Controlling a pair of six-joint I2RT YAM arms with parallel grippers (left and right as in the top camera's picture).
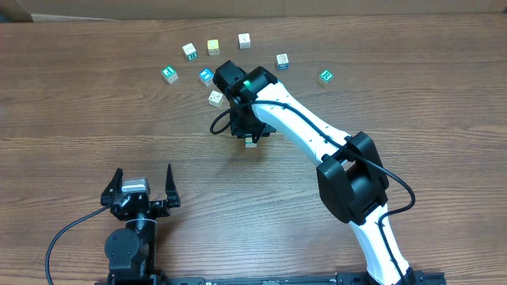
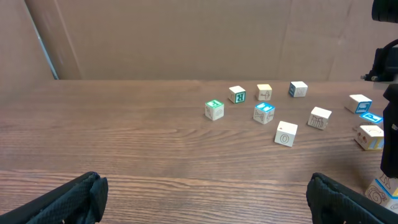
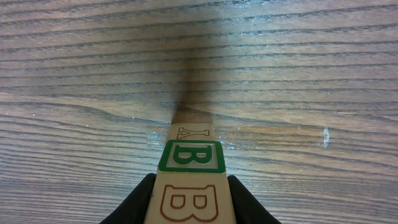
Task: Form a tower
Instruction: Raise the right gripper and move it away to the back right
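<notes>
Collapse is my main worry here. The tower (image 1: 251, 143) stands just above the centre of the overhead frame, under the right gripper (image 3: 189, 183). That gripper is clamped on the top cube (image 3: 186, 205), the one with a red B. In the right wrist view a green-B cube (image 3: 191, 157) sits below it, and a third cube marked Y meets the table (image 1: 79, 103).

From this steep angle I cannot tell whether the cubes sit square on one another. If I open the jaws unevenly, or lift away with one finger dragging, I expect the top cube to slide and take the column with it. A sideways retreat could also clip the nearest loose cube (image 1: 215, 97), up and left of the tower. The left gripper (image 1: 142, 182), spread wide at lower left, is well apart and poses no threat.
</notes>
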